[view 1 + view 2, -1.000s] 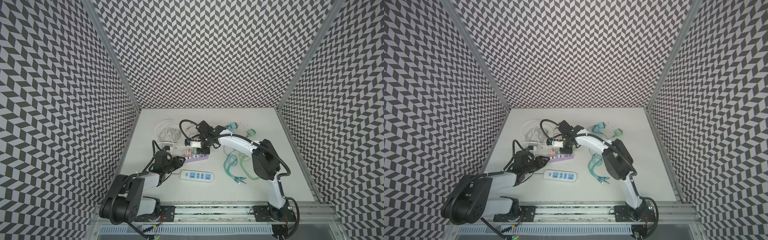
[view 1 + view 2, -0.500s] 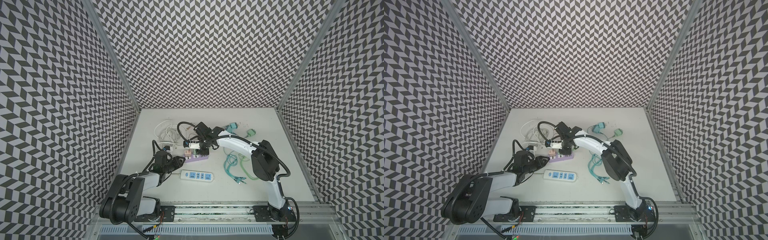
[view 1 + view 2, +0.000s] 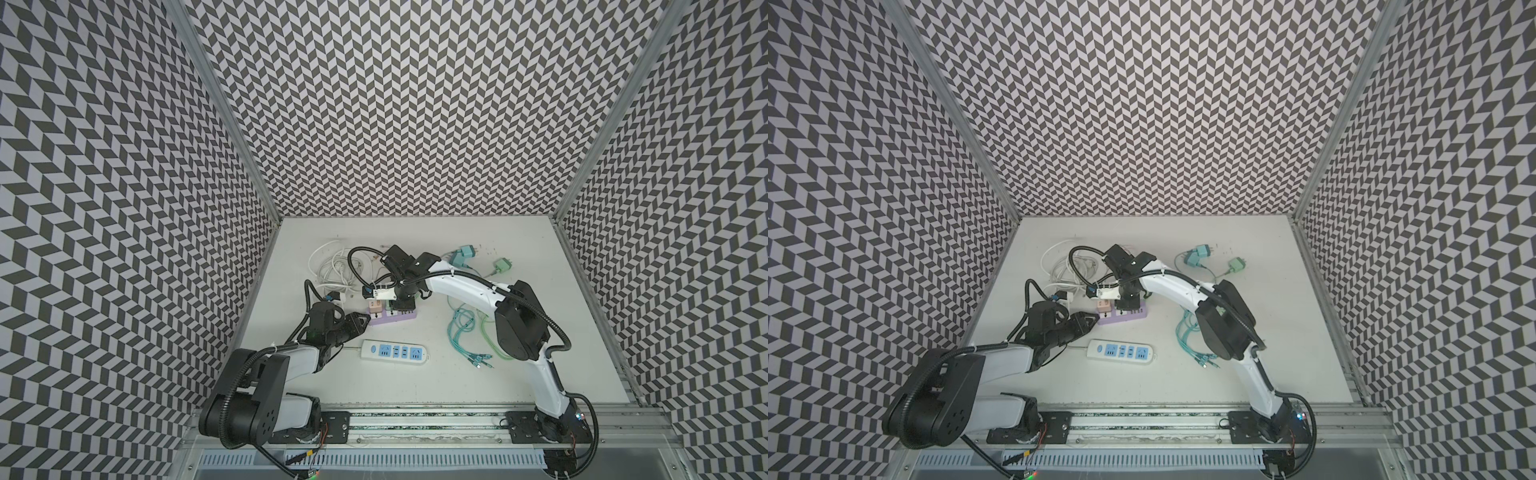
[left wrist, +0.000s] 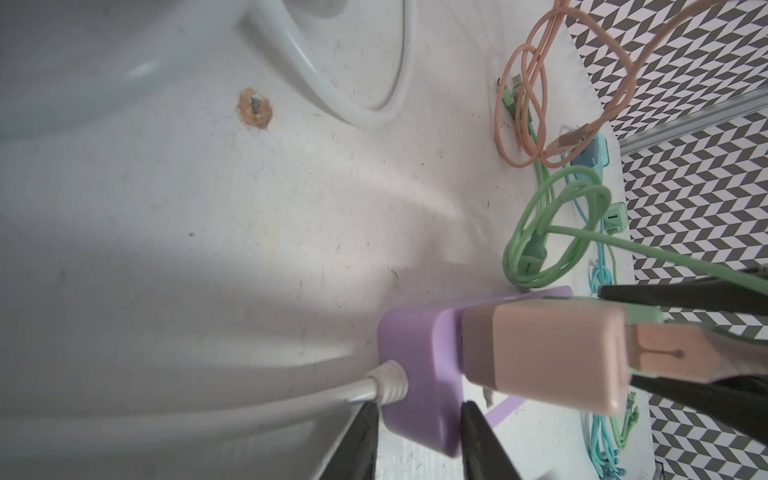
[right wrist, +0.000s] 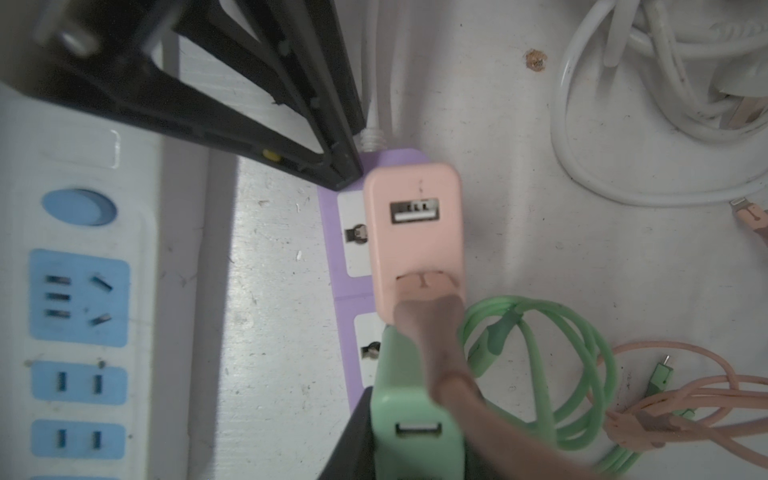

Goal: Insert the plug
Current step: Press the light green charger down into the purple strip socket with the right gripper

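My right claw [image 3: 401, 308] grips the green plug [image 5: 411, 395] tight beside the pink charger [image 5: 415, 232]; a skewed push could lever the purple strip [image 5: 353, 299] from the pinch of my left claw [image 4: 415, 428].

White tabletop [image 3: 478, 386]. Purple power strip [image 3: 406, 320], cord end between the tips of the left pincer [image 3: 365, 322]. White-and-blue strip [image 3: 394, 352] just beside that pincer, toward the arm bases; white cord coil [image 3: 332, 266] beyond it. Teal cables [image 3: 460, 332] well apart from the right pincer [image 3: 401, 309], on its outer side; pink cable [image 5: 685, 395] and green cable coil near it.
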Available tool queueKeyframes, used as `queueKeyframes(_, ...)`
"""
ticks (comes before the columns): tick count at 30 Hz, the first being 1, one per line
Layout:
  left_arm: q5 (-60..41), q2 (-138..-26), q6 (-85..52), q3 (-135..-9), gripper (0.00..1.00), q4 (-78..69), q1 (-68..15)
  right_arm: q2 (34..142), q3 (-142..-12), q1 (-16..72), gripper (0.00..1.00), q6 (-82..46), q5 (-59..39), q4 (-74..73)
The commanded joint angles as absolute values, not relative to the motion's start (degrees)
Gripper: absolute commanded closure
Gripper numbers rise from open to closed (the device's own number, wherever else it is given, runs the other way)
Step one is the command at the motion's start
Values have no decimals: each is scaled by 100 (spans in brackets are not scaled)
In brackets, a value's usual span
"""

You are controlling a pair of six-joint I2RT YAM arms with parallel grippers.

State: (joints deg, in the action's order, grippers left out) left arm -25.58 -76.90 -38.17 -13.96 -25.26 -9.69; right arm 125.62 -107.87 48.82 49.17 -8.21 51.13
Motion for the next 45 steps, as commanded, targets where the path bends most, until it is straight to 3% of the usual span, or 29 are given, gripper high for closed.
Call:
queueKeyframes(1, -2470, -7694, -3709, -1340, 64, -2552, -924, 12827, -10884, 4939, 90, 5071, -683, 5124)
queueKeyframes(25, -2533, -7589, -3683, -1228, 64, -2675, -905, 13447, -11359, 4992, 90, 5071, -190, 5395)
queueKeyframes(45, -2418, -6819, -3757, -1282, 65, -2181, -905, 13004, -11320, 4975, 71, 4544, -523, 5045)
